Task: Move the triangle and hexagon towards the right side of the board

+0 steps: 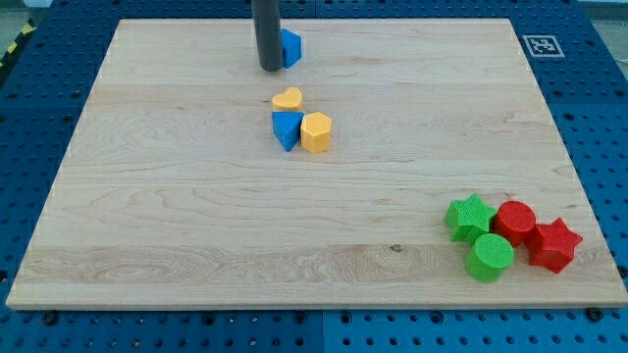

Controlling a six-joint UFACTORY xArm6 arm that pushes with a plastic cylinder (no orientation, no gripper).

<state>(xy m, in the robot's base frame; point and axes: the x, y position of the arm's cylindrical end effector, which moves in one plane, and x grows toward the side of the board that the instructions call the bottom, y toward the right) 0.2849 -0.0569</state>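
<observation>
My tip (269,68) is standing at the tabletop's (147,196) top, touching a blue block (291,47); there are no jaws, only the rod.
Blue triangle (286,129) and yellow hexagon (316,132) are sitting touching mid-board under a yellow heart (287,99); pushing rightward could be dragging the heart along or splitting the pair.

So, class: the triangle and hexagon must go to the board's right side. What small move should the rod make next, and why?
Probably bring my tip down the view to just left of the blue triangle, which touches the yellow hexagon on its right; a rightward push could then carry both.
</observation>
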